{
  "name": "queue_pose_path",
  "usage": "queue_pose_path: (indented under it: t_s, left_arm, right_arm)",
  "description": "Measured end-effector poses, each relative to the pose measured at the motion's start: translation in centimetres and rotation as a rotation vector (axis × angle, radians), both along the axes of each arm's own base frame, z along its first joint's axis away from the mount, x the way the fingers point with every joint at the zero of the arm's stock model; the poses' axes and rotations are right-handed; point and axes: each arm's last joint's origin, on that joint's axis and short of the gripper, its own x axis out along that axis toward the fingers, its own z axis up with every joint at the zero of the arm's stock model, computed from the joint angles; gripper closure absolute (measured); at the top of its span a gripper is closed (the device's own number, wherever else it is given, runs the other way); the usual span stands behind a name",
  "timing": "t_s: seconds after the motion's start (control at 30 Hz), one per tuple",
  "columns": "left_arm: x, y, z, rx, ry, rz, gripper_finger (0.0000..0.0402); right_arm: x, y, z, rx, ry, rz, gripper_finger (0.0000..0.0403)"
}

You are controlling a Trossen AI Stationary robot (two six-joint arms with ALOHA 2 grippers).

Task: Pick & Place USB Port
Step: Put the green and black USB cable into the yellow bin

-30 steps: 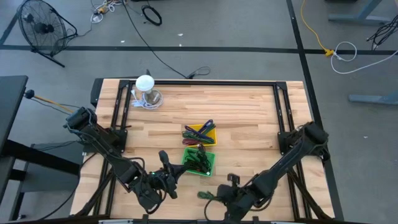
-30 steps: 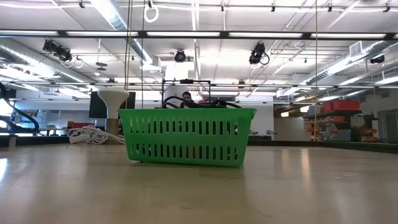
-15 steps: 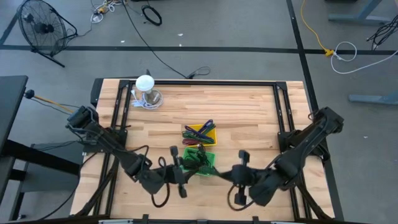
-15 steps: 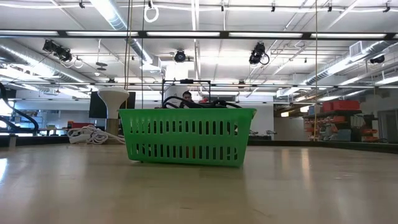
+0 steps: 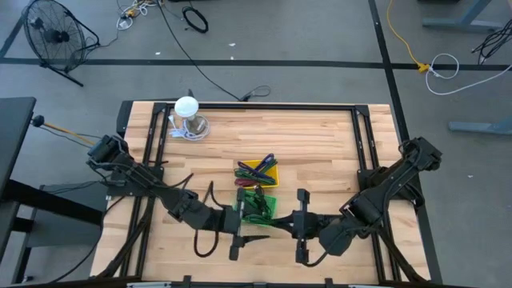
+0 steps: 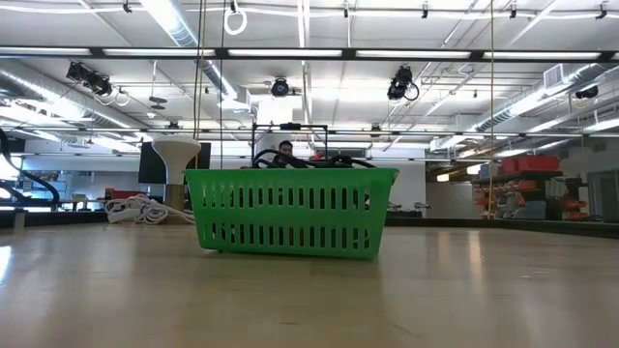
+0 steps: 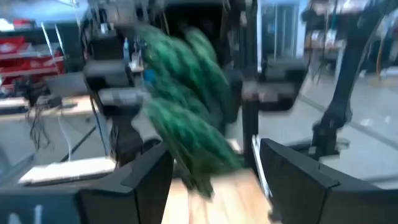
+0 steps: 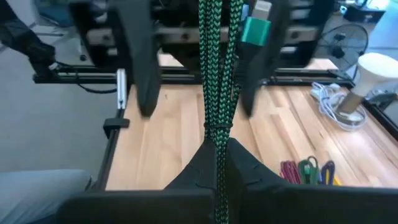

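A pale wooden surface (image 5: 320, 152) holds a green basket (image 5: 258, 206) of cables. Just beside the basket, the right gripper (image 8: 217, 163) is clamped on a green braided USB cable (image 8: 216, 74). The left gripper (image 7: 214, 171), fingers apart, faces it, seemingly for a handover.

A basket (image 5: 258, 208) is sitting near the middle of the surface (image 5: 320, 152), with a tray (image 5: 258, 173) just behind it. A lamp (image 5: 187, 112) is standing at the far left corner. The left gripper (image 5: 238, 234) and right gripper (image 5: 298, 226) are facing each other in front of the basket, a cable (image 8: 217, 74) stretching between them.
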Motion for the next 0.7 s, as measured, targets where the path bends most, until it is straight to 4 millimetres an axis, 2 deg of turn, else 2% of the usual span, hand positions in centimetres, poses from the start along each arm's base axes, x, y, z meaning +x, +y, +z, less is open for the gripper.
queue_pose_path:
  t_s: [0.1,0.2,0.27,0.37,0.4,0.53,0.7]
  left_arm:
    - [0.2,0.4,0.5,-0.020,-0.041,-0.024,0.0171]
    - [0.4,0.7,0.6,-0.027,-0.054,-0.021,0.0212]
    - [0.6,1.0,0.5,-0.027,-0.048,-0.015,0.0262]
    - [0.7,1.2,0.3,0.001,-0.025,-0.018,0.0365]
    - [0.8,1.3,0.3,0.007,-0.023,-0.023,0.0377]
    - [0.8,1.4,0.2,0.012,-0.017,-0.004,0.0379]
    - [0.9,1.8,0.0,0.097,0.001,0.110,0.0381]
  right_arm:
    - [0.4,-0.3,-0.1,-0.002,0.005,-0.001,0.0402]
    - [0.5,-0.4,-0.2,-0.007,0.006,0.000,0.0402]
    - [0.6,-0.4,-0.3,-0.010,0.007,-0.004,0.0402]
    - [0.6,-0.4,-0.4,-0.017,0.019,0.004,0.0402]
    - [0.6,-0.4,-0.4,-0.018,0.019,0.004,0.0401]
    - [0.7,-0.6,-0.5,-0.028,0.025,-0.009,0.0387]
    - [0.5,-1.0,-1.0,-0.070,0.074,-0.030,0.0364]
